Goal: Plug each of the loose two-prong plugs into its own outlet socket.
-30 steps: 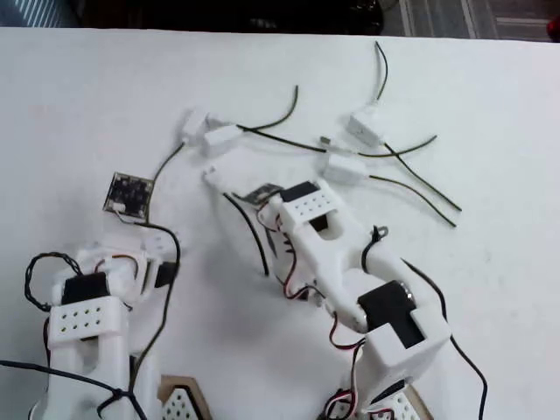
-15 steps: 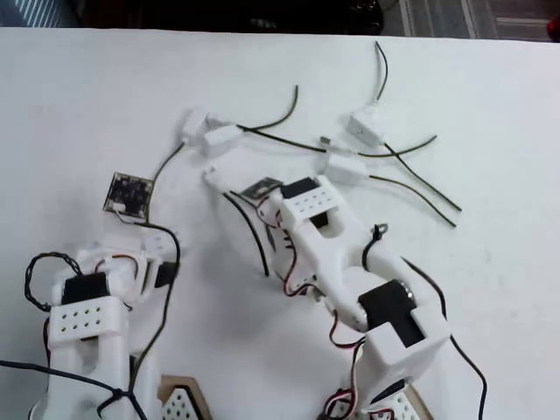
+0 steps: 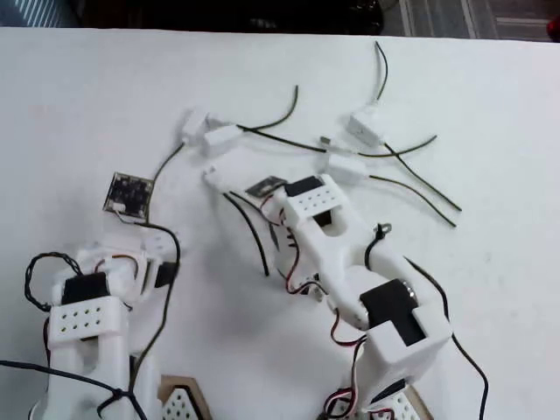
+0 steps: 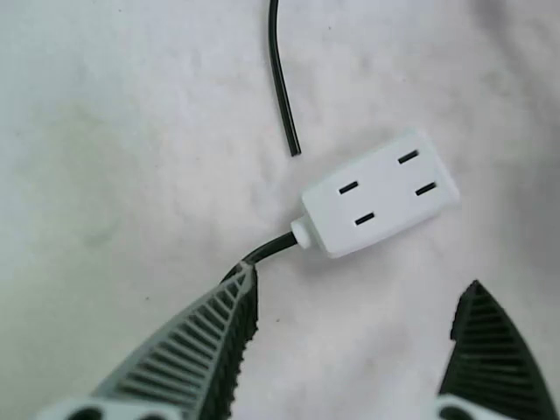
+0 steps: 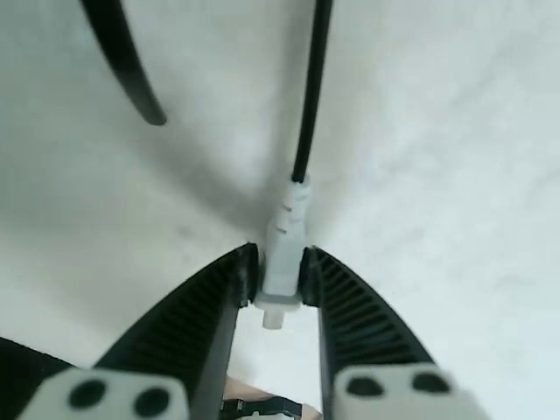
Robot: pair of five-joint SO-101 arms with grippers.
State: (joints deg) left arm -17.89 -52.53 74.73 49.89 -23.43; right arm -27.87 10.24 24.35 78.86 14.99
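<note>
In the right wrist view my right gripper (image 5: 280, 258) is shut on a small white plug (image 5: 287, 219) whose black cord (image 5: 311, 96) runs away from the fingers. From above, that plug (image 3: 214, 178) lies at mid-table just ahead of the right arm (image 3: 319, 227). In the left wrist view my left gripper (image 4: 359, 280) is open above the table. A white outlet block (image 4: 376, 194) with two pairs of slots lies between and beyond its fingers, untouched. More white outlet and plug pieces lie at the back: a pair (image 3: 208, 131) on the left and two others (image 3: 364, 128) (image 3: 345, 167) on the right.
Loose black cords (image 3: 411, 179) cross the far half of the table. A cut cord end (image 4: 284, 105) lies near the outlet block. The left arm (image 3: 87, 306) stands at the near left with a cable looped beside it.
The right arm has edged slightly toward the far side of the table while still holding the plug. The left arm has stayed where it was.
</note>
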